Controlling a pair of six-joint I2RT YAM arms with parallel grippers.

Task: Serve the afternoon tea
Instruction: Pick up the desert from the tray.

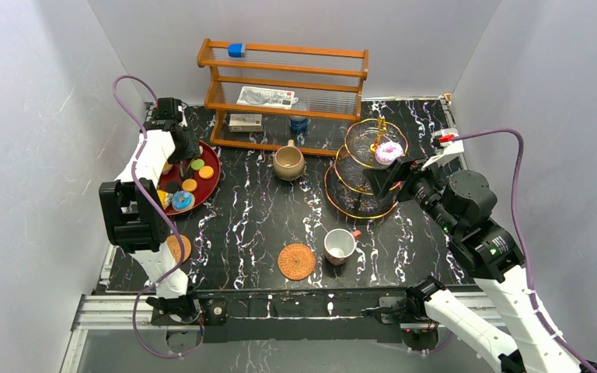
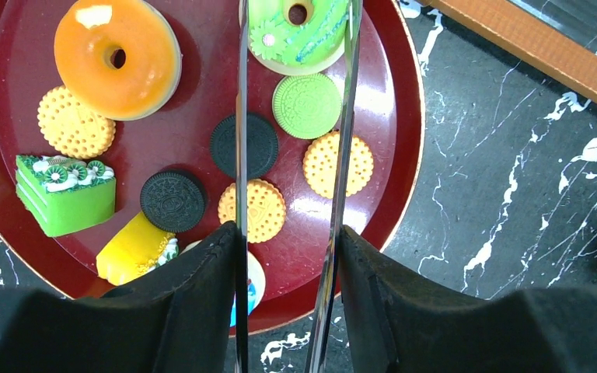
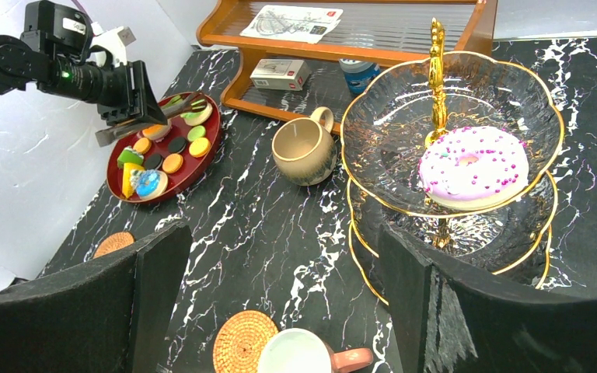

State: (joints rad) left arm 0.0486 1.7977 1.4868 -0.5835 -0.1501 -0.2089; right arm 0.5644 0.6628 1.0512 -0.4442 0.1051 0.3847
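Marble-patterned black table (image 1: 264,225) carries everything. At its far right stands the gold-rimmed tiered glass stand (image 1: 350,198). One pink sprinkled doughnut (image 3: 473,167) lies on its top tier, and the lower tiers look bare as far as can be seen. The right gripper (image 3: 284,233) hovers just on the near side of the stand, jaws wide apart and holding nothing.

At the far left sits the red plate (image 1: 212,172) with the other toy pastries. The left gripper (image 2: 295,93) hangs over it, holding metal tongs whose long thin arms run either side of the green doughnut (image 2: 299,31) (whether they already pinch it or merely straddle it I cannot tell).

The tan mug (image 1: 288,162) stands on bare table in the far middle. The white red-handled cup (image 1: 340,245) stands near the front, just beside one woven coaster (image 1: 296,261) rather than on it. The other coaster (image 1: 178,248) lies at the near left.

The step in hand looks like stocking the stand, pastry by pastry. The next move calls for a sure close on the green doughnut, a straight lift clear of the neighbouring biscuits, and a carry right across the table to a free tier. The mug and cup are not yet on their coasters.
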